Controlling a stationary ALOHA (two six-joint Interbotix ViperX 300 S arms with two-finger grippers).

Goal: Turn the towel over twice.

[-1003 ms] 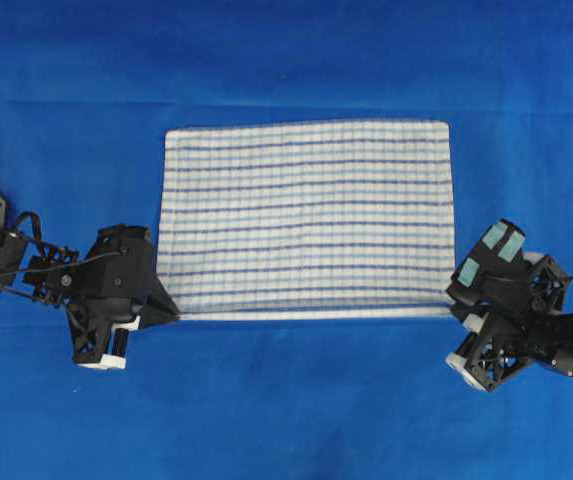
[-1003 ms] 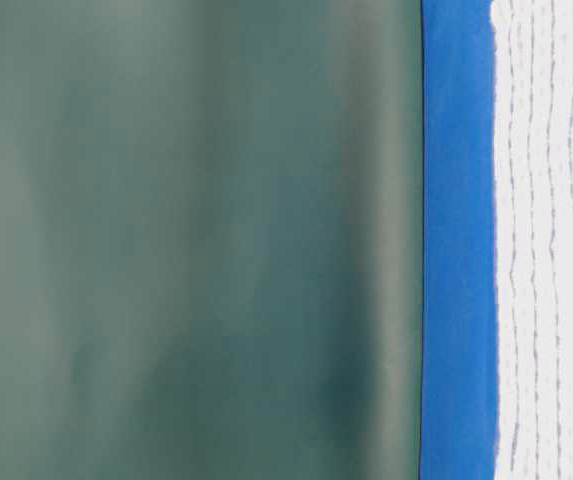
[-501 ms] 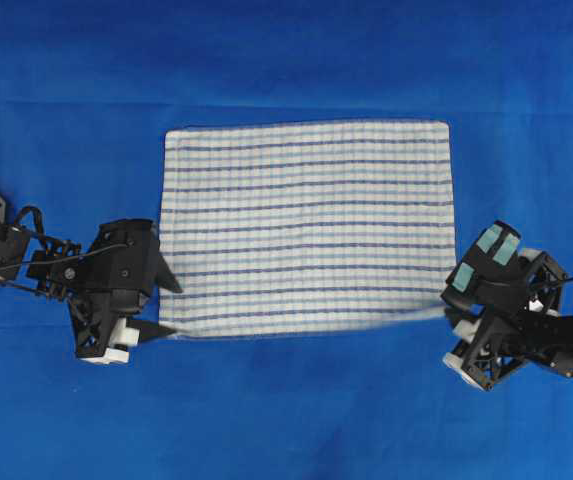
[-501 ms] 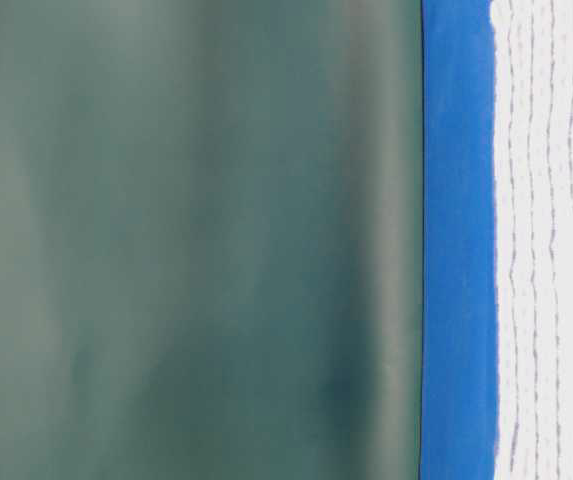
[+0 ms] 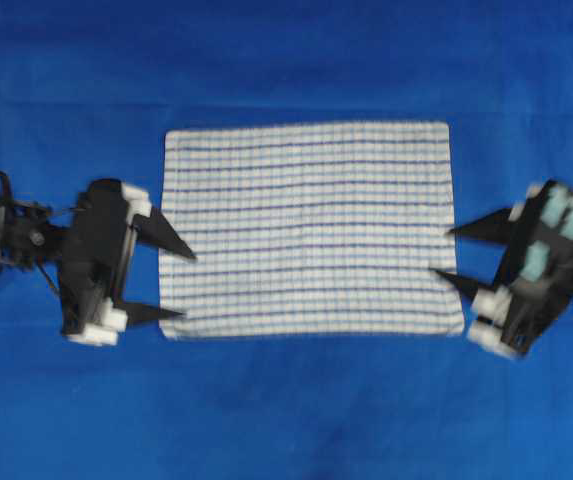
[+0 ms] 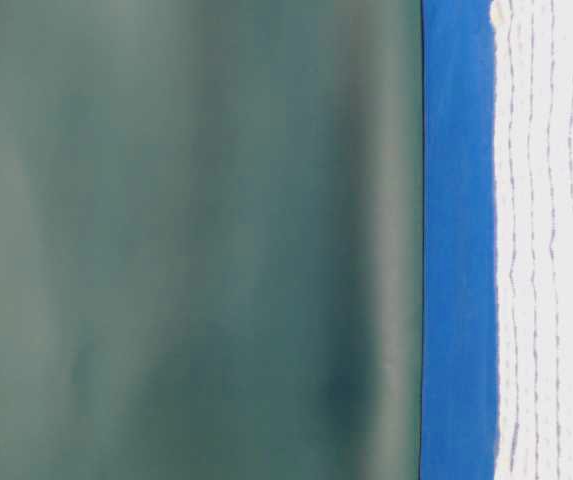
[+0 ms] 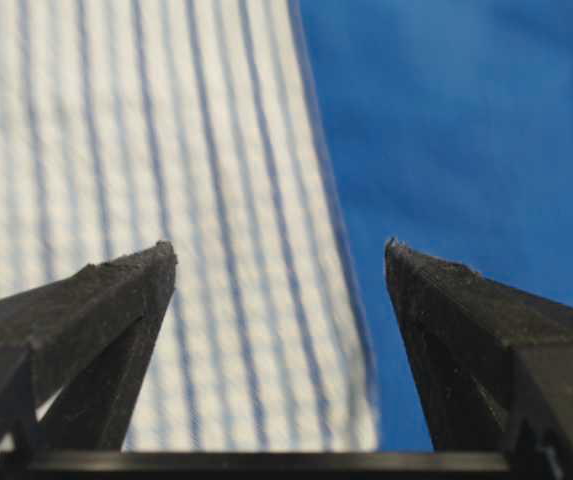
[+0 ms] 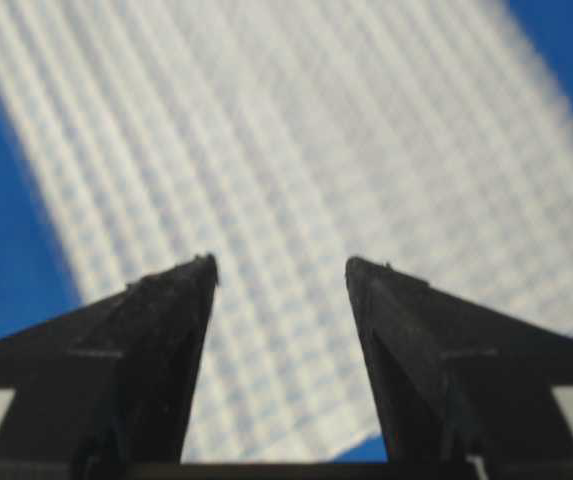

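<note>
Now, towel (image 5: 308, 228): it lies flat and spread out as a rectangle in the middle of the blue table cloth (image 5: 286, 60), stripes running side to side in the overhead view; its near edge looks straight, with no fold showing.
Towel from table level: a white striped band (image 6: 551, 240) lies on the blue cloth, and a blurred grey-green backdrop (image 6: 186, 240) stands behind.
Left gripper (image 5: 186, 284): jaws spread wide apart — nothing is between them. Its fingertips sit at the towel's left edge, near the lower left corner, both over the cloth's margin.
Left wrist view: the two black fingers (image 7: 96, 300) frame the towel's long edge (image 7: 216, 200), with bare blue cloth to the right.
Right gripper (image 5: 442, 252): also gaping, empty — its tips point at the towel's right edge, near the lower right corner.
Right wrist view: the dark fingers (image 8: 156, 330) stand apart above the checked weave (image 8: 296, 150), which is blurred.
Contact: neither tip touches the towel.
</note>
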